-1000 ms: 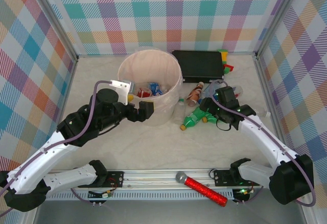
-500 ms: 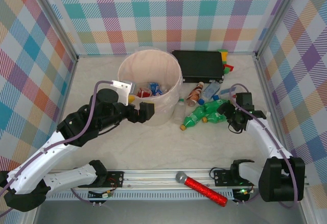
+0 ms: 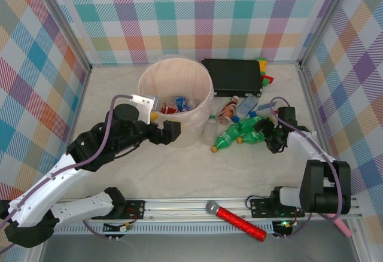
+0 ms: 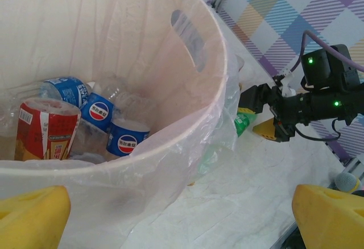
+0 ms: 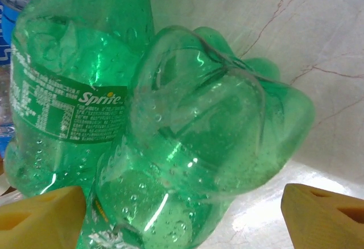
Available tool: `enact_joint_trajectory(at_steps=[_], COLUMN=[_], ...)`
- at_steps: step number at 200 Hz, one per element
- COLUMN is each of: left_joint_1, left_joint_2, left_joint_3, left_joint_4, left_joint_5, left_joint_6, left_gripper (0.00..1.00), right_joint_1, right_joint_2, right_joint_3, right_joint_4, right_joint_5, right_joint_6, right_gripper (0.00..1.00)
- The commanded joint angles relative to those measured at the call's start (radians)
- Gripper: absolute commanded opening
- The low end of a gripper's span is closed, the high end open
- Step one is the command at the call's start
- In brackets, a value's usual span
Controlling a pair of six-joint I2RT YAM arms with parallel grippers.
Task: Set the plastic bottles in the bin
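Observation:
The pale pink bin (image 3: 203,103) stands mid-table with a clear liner; several bottles (image 4: 102,112) with blue labels lie inside it. Three green bottles (image 3: 239,133) lie on the table to its right, with a brown bottle (image 3: 227,109) and clear bottles (image 3: 246,107) behind them. My right gripper (image 3: 269,135) is open at the green bottles' right end. In the right wrist view the base of one green bottle (image 5: 199,135) sits between the yellow fingertips (image 5: 324,215) of that gripper (image 5: 182,218). My left gripper (image 3: 172,131) is open in the air in front of the bin's near wall (image 4: 219,78).
A flat black box (image 3: 233,75) sits behind the bin, with small toys at its right end. A red glittery microphone (image 3: 235,220) lies on the front rail. Another clear bottle (image 3: 208,129) rests against the bin's right side. Metal posts frame the table.
My right gripper has come down and to the right, from over the green bottles to their right end, and its arm has folded back. The left arm has not moved.

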State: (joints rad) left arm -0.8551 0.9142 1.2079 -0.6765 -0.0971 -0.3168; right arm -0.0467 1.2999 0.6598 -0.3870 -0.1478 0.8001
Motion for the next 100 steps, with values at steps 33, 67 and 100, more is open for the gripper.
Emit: enact_joint_trajectory(at_steps=[33, 67, 100], left_joint_1=[-0.007, -0.006, -0.006], left_joint_2=[-0.002, -0.007, -0.008], left_joint_3=[0.019, 0.021, 0.021], left_joint_4=[-0.006, -0.010, -0.013], left_joint_5=[0.004, 0.000, -0.004], left_joint_6=[0.024, 0.025, 0.024], left_gripper=[1.00, 1.00, 1.00], right_joint_1=[-0.015, -0.017, -0.017], right_joint_2=[0.080, 0.093, 0.022], right_joint_3=[-0.027, -0.028, -0.046], right_joint_4=[0.059, 0.062, 0.049], right_joint_5=[-0.015, -0.015, 0.007], right_joint_6=[-0.005, -0.012, -0.023], right_gripper=[0.84, 0.75, 0.63])
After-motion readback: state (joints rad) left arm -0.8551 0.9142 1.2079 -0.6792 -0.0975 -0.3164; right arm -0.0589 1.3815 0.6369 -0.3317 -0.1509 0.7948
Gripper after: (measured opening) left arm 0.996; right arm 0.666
